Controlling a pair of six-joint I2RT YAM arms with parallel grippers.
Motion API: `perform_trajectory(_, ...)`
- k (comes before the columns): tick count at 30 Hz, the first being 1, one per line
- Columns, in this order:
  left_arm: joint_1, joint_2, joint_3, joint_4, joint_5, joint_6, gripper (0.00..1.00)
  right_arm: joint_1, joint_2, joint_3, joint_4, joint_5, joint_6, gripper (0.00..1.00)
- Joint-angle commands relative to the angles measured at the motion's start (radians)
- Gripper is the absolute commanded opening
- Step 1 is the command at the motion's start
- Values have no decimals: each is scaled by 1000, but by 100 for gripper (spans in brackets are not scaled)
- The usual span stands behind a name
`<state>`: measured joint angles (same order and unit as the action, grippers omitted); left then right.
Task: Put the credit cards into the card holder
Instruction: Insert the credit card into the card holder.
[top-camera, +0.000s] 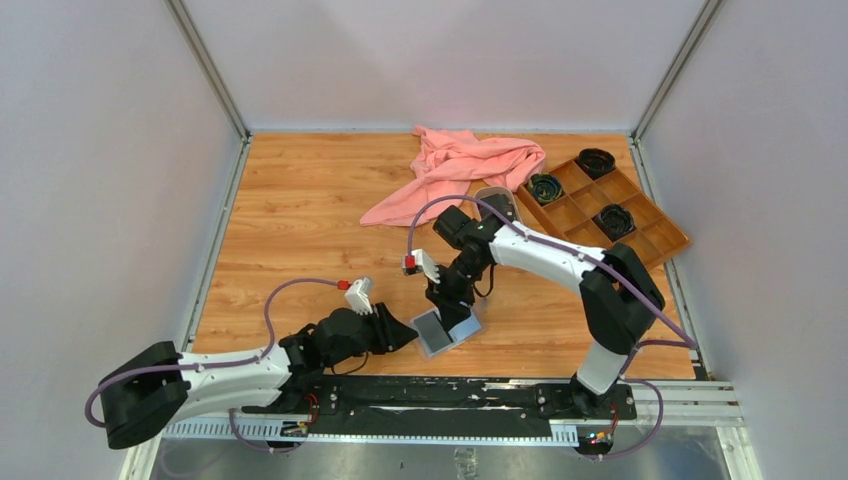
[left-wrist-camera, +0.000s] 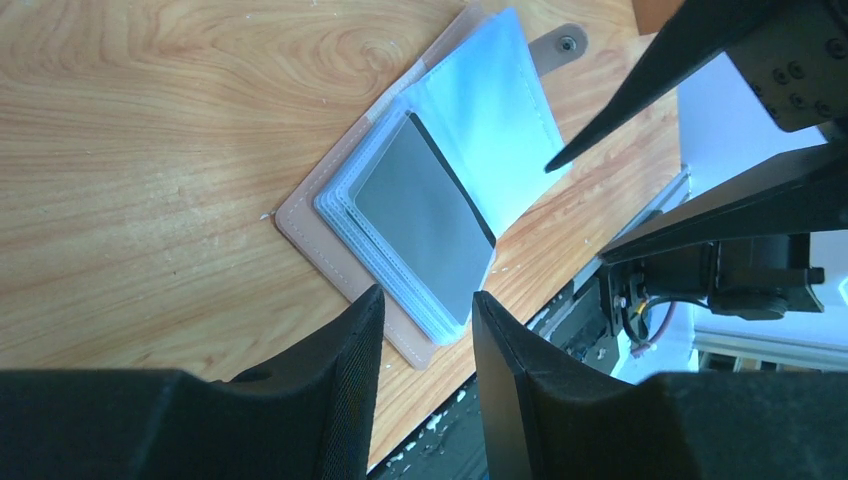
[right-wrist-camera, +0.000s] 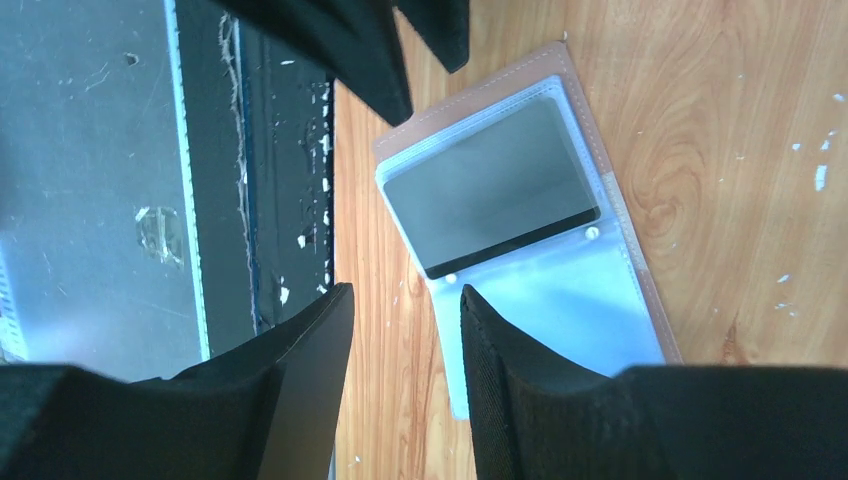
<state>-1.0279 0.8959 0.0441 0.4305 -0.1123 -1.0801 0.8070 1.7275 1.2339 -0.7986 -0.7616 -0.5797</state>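
card holder lies splayed open just ahead of my left gripper, long axis slanting away — both it and my right gripper parted, empty.

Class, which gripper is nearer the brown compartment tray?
Right. The right gripper hangs over the card holder, left of the tray; the left gripper lies even farther left.

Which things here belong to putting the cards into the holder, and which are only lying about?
For the job: card holder, dark card, left gripper, right gripper.
Lying about: pink cloth, brown compartment tray.
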Motion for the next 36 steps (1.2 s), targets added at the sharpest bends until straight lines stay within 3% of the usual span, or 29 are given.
perform_trajectory(1, 5, -60, -35, -16, -12, 22, 43, -32, -80, 1, -98, -55, -153, 47)
perform_trajectory(9, 5, -104, -86, -15, -18, 23, 52, -82, -100, -59, -82, 6, -197, 44)
perform_trajectory(13, 6, -145, -116, -15, -39, 15, 62, -86, -67, -64, -64, 38, -186, 42)
perform_trajectory(22, 8, -209, -167, -23, -69, -17, 99, -86, 12, -50, -58, 55, -150, 31)
perform_trajectory(36, 9, -166, -165, -22, -73, -46, 100, -85, 23, -45, -57, 51, -140, 28)
